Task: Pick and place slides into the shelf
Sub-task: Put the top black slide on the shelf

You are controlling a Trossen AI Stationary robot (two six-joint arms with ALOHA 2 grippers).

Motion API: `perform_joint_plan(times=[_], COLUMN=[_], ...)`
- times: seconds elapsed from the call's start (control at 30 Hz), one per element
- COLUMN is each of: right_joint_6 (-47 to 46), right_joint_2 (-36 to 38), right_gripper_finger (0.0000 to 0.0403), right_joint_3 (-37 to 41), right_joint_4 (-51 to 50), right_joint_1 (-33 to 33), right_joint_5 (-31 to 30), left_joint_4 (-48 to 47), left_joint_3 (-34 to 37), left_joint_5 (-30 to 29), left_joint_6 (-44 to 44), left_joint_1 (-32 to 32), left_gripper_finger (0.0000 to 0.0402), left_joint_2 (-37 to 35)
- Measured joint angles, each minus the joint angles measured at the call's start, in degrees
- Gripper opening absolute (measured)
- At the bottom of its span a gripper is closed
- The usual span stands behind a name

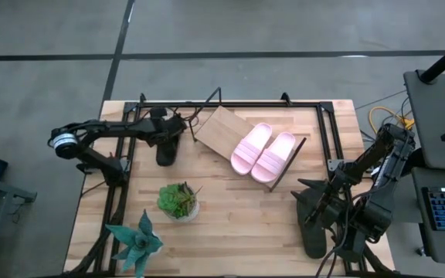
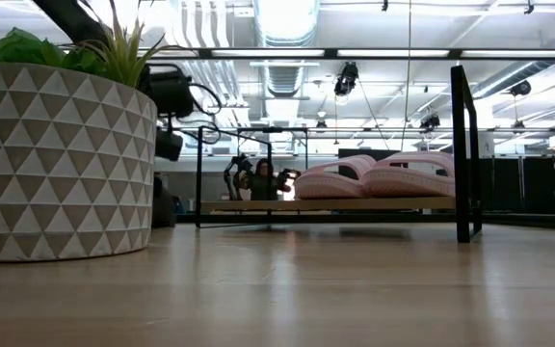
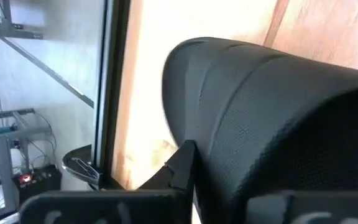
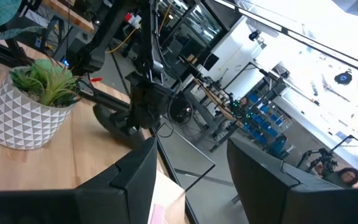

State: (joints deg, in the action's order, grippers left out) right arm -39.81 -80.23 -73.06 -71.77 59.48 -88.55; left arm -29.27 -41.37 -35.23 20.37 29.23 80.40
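Two pale pink slide sandals (image 1: 263, 151) lie side by side across the slanted light-wood shelf (image 1: 221, 128), long axes diagonal. The left gripper (image 1: 168, 140) sits at a black slide sandal (image 1: 166, 150), grip unclear; the right gripper (image 4: 188, 180) is spread.

The two pale pink slides (image 1: 263, 151), smooth and matt like moulded foam, lie on the light-wood slanted shelf board (image 1: 219, 131) with its thin black wire frame, while at nine o'clock the black slide (image 3: 272, 118) shows a finely pebbled matt strap above the pale, faintly glossy wooden tabletop (image 1: 230, 212).
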Motion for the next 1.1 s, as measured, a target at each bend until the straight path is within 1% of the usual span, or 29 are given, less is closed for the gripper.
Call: perform_joint_plan(times=[0.17,0.27,0.4,0.6,0.7,0.9,1.0,1.1], right_joint_6=[0.0,0.0,0.4,0.3,0.2,0.2,0.2,0.2], right_joint_2=[0.0,0.2,1.2,3.3,4.2,5.0,5.1,5.1], right_gripper_finger=[0.0187,0.0187,0.0187,0.0187,0.0187,0.0187,0.0187,0.0187], right_joint_3=[-0.4,-0.4,-0.4,-0.4,-0.4,-0.3,-0.3,-0.2], right_joint_4=[0.0,0.0,0.0,0.1,0.1,0.0,0.0,0.0], right_joint_1=[0.0,0.0,0.0,0.0,0.0,0.0,0.0,0.0], right_joint_5=[-0.1,-1.0,-1.5,-1.5,-1.5,-1.5,-1.5,-1.5], left_joint_4=[-0.9,-4.1,-5.7,-6.0,-5.8,-5.7,-5.6,-3.8], left_joint_3=[-0.4,-1.1,-2.1,-3.3,-4.5,-8.5,-11.1,-14.4], left_joint_5=[0.3,0.0,-1.5,-1.7,-1.7,-1.7,-1.3,-0.3], left_joint_6=[3.4,4.5,6.9,9.5,10.3,10.7,13.7,16.4], left_joint_1=[0.0,0.0,0.0,-0.1,-0.5,-3.7,-5.8,-8.0], left_gripper_finger=[0.0008,0.0003,0.0002,0.0001,0.0001,0.0001,0.0000,0.0000], left_joint_2=[-5.3,-9.1,-15.2,-23.7,-26.7,-29.0,-28.9,-27.3])
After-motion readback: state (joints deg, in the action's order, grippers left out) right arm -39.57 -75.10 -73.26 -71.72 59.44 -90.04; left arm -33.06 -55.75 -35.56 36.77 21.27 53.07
